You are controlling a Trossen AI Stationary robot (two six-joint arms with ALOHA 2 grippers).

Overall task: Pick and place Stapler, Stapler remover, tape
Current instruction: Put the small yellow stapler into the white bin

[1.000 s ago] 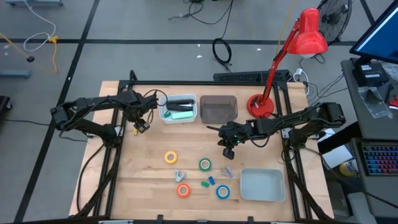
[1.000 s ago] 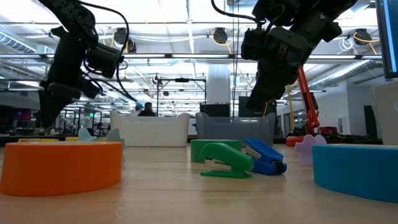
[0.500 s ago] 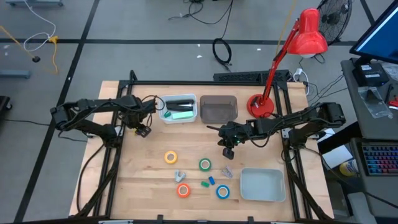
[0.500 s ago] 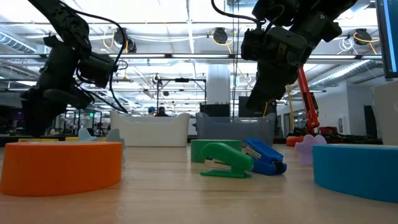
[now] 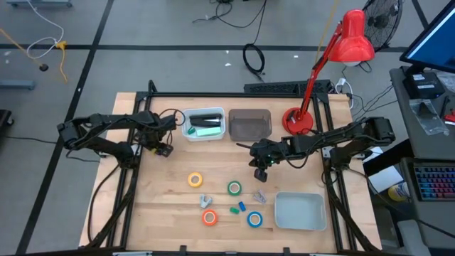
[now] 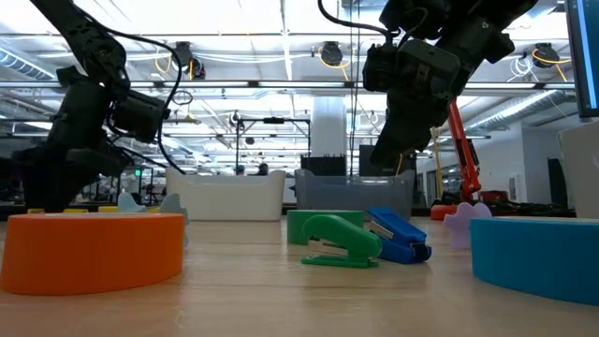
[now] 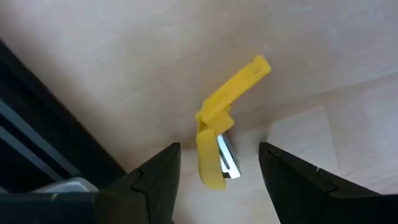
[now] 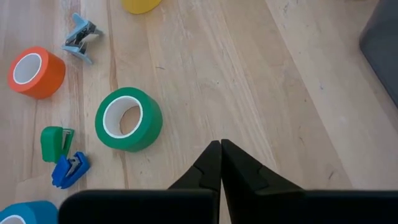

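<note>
A yellow stapler lies on the wooden table near its far left. My left gripper [image 7: 219, 150] points down over it, open, one finger on either side without touching it. My right gripper [image 8: 221, 152] hangs shut and empty above the table's middle, just far of the green tape roll [image 8: 128, 119]. The yellow [image 5: 195, 180], orange [image 5: 209, 217] and blue [image 5: 255, 220] tape rolls lie flat on the near half. A small green stapler [image 6: 332, 241] and a blue one [image 6: 398, 236] rest between them. Another stapler lies in the white bin [image 5: 203, 124].
A grey bin [image 5: 249, 124] stands beside the white bin at the back. A white tray [image 5: 299, 211] sits at the near right. A grey staple remover [image 5: 205, 202] and a lilac one [image 5: 259, 196] lie among the rolls. A red lamp [image 5: 298, 119] stands at the far right.
My left gripper has sunk toward the table over the yellow stapler and rolled about its own axis, staying open. The right arm has kept still.
</note>
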